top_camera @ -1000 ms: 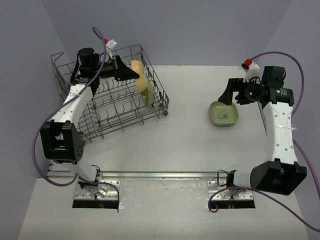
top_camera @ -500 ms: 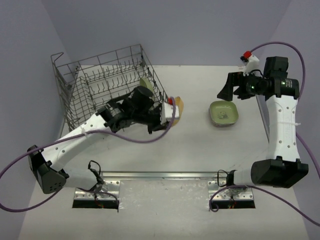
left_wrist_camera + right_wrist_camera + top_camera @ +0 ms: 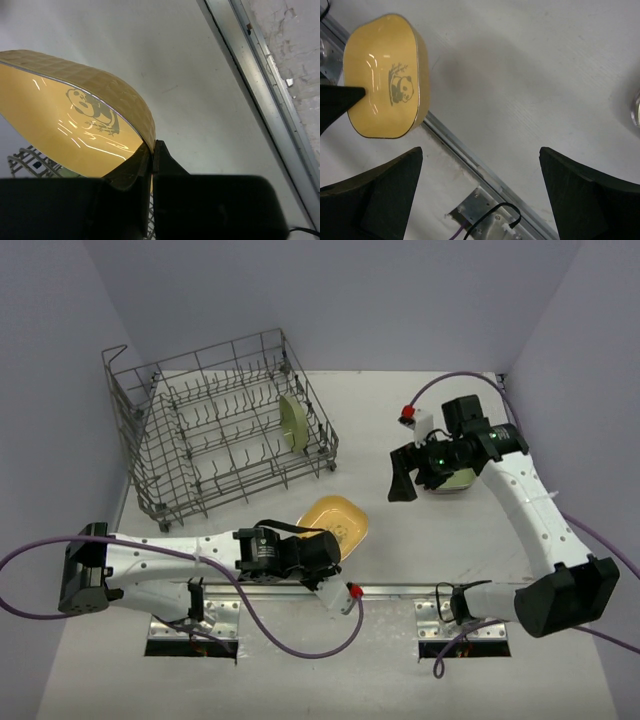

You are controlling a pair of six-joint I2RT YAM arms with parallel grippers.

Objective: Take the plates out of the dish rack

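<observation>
The grey wire dish rack (image 3: 326,436) stands at the far left and holds one olive plate (image 3: 292,423) upright near its right side. My left gripper (image 3: 325,551) is shut on the rim of a yellow panda plate (image 3: 336,521), held face up low over the table's near middle. In the left wrist view the jaws (image 3: 152,150) pinch the plate's edge (image 3: 65,125). My right gripper (image 3: 404,480) is open and empty, above the table to the right of the yellow plate (image 3: 385,75). Its fingers (image 3: 480,150) are wide apart. A green plate stack (image 3: 458,481) lies just behind it.
A metal rail (image 3: 400,589) runs along the table's near edge, with the arm mounting plates (image 3: 460,630) in front of it. Purple cables loop around both arms. A corner of the rack (image 3: 25,156) shows under the plate in the left wrist view.
My left arm lifted the yellow plate out of the rack and swung it down to the near middle. My right arm moved from over the green stack towards the left and lower.
</observation>
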